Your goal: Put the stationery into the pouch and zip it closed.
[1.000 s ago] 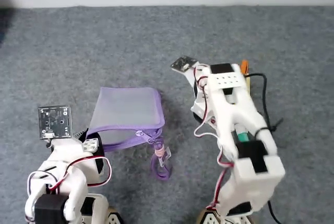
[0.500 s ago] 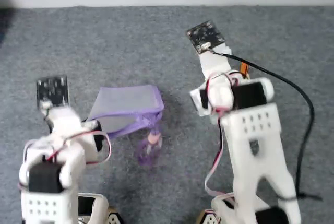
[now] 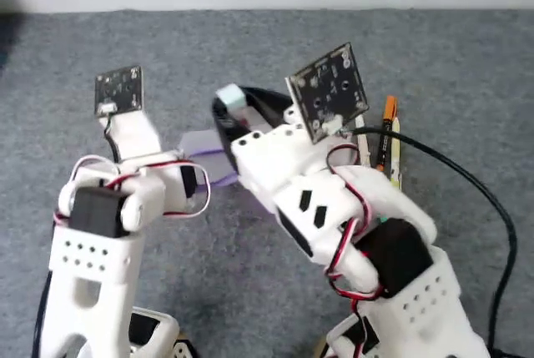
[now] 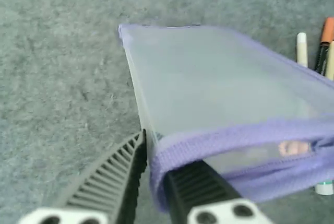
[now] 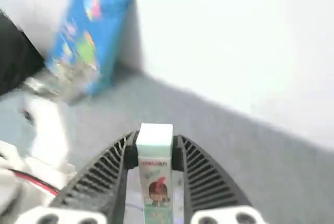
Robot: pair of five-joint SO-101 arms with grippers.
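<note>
My right hand (image 5: 155, 148) is closed snugly on what looks like an eraser (image 5: 154, 174), raised above the counter (image 3: 467, 57), while my left hand (image 4: 155, 169) pinches the purple rim of the pouch (image 4: 209, 83) on the left. I judge this the loading step. Next, the eraser must be lined up over the pouch mouth and lowered in, while the pens (image 3: 389, 137) wait to the right.

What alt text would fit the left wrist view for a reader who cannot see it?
The left tool is shut on the purple zipper rim of a translucent pouch, whose body stretches away over the grey carpeted table. A few pens, one with an orange cap, lie on the table past the pouch.
</note>
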